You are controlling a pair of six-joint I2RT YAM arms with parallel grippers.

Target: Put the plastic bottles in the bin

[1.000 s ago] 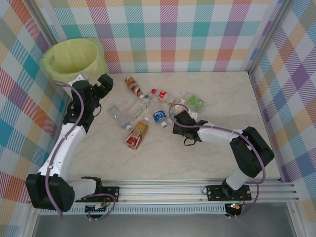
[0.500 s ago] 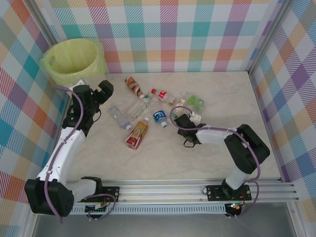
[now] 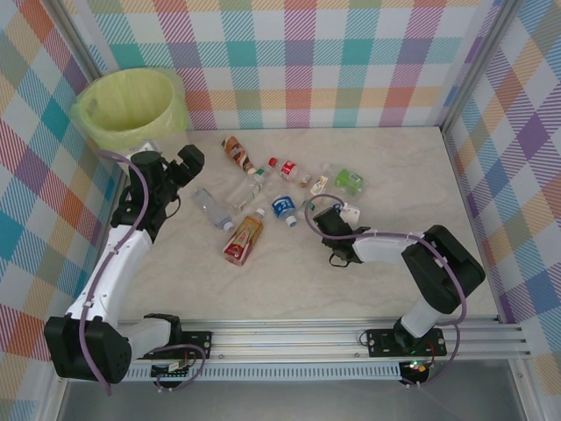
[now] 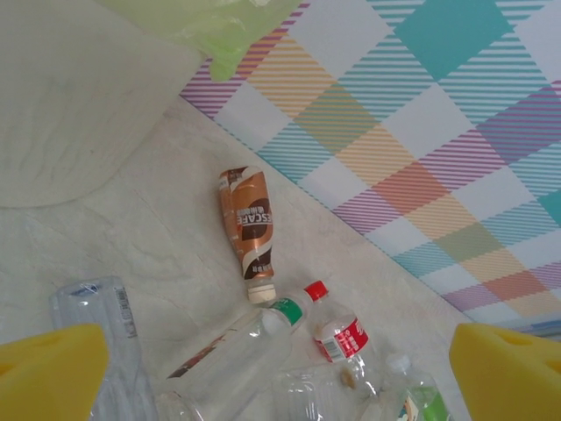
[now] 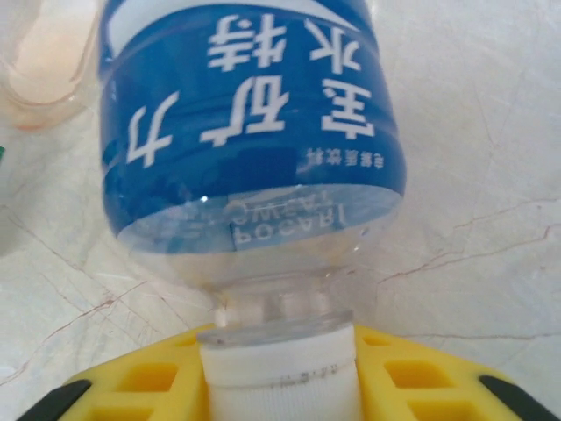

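Right gripper (image 5: 280, 388) seems clenched on the white cap (image 5: 279, 351) of the blue bottle (image 5: 254, 132), which lies on the table (image 3: 263, 281) just ahead. Left gripper (image 3: 188, 160) gapes wide near the bin (image 3: 168, 91).

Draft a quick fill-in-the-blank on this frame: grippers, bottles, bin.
1. The right gripper grips the blue-labelled bottle by its white ____.
2. The left gripper hangs empty above the bottles, its jaws ____.
3. The bin stands at the far ____ corner of the table.

Missing words: cap; open; left.
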